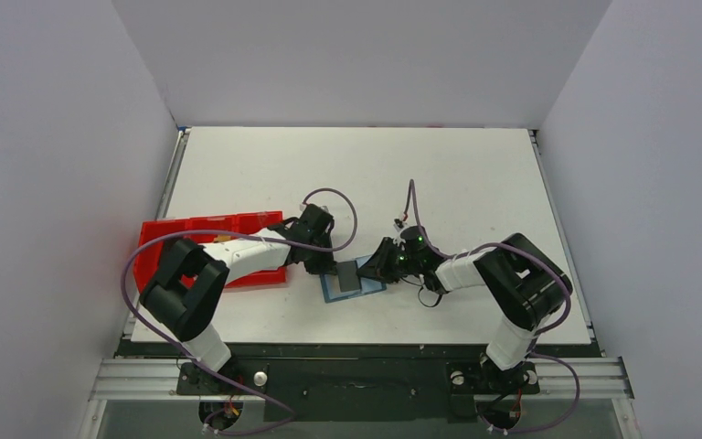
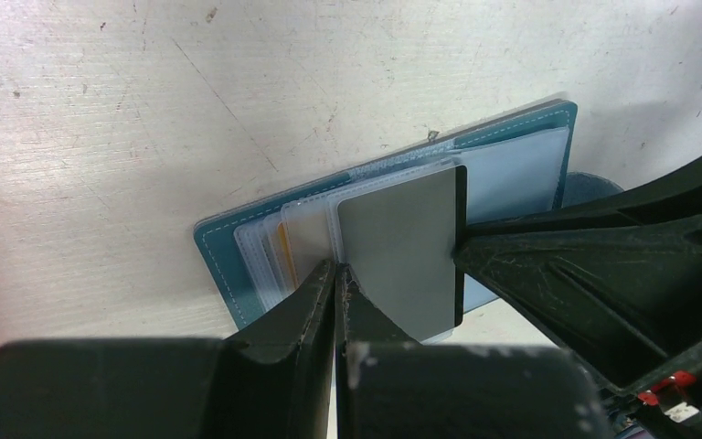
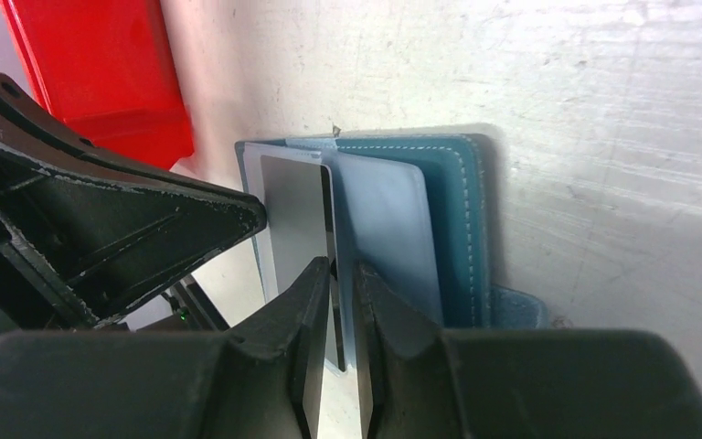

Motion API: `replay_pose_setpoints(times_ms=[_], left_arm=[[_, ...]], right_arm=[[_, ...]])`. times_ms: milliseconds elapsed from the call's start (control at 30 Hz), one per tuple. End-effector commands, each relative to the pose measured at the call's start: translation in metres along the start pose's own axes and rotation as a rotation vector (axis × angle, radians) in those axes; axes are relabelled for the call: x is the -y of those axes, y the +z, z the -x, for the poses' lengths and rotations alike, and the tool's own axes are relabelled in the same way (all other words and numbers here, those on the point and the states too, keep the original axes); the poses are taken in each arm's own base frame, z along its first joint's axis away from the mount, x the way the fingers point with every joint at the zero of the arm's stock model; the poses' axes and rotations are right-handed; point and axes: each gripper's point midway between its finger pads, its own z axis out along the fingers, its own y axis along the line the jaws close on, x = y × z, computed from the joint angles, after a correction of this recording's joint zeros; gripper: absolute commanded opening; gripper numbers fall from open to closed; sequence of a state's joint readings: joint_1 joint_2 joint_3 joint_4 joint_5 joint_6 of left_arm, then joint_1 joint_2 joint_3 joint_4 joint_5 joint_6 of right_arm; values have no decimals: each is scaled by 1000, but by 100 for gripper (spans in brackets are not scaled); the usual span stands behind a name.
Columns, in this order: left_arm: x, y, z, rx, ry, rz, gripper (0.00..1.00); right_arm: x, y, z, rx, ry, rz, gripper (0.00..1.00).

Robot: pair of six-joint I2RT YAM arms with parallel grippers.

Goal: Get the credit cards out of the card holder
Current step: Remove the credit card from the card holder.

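Observation:
The blue card holder [image 1: 329, 291] lies open on the table between my two grippers. It also shows in the left wrist view [image 2: 224, 251] and in the right wrist view [image 3: 462, 219]. The dark grey card [image 2: 402, 256] sticks out of its clear sleeves; it shows in the right wrist view [image 3: 294, 219] and from above [image 1: 348, 274]. A tan/gold card edge [image 2: 281, 251] shows inside a sleeve. My left gripper [image 2: 338, 270] is shut at the clear sleeve edge beside the grey card. My right gripper [image 3: 343, 270] pinches the grey card's opposite edge, jaws nearly together.
The red tray [image 1: 210, 229] stands left of the holder, under my left arm, and shows in the right wrist view [image 3: 101, 73]. The holder's darker blue tab [image 3: 516, 306] sticks out on the side toward my right arm. The two grippers' tips are a card's width apart.

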State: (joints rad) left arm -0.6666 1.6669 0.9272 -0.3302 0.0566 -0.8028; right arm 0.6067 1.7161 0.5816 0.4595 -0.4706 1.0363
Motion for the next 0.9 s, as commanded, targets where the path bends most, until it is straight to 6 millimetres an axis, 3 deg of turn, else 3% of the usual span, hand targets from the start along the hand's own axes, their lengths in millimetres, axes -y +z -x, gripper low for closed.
replay_pose_setpoints(times_ms=[0, 400, 867], left_arm=[[-34, 15, -23, -54, 9, 122, 0], [-34, 15, -23, -52, 8, 117, 0], [-40, 16, -28, -71, 5, 138, 0]], right_arm=[[-1, 1, 7, 24, 44, 62, 13], [-6, 3, 7, 24, 69, 92, 11], [12, -7, 18, 76, 93, 54, 1]])
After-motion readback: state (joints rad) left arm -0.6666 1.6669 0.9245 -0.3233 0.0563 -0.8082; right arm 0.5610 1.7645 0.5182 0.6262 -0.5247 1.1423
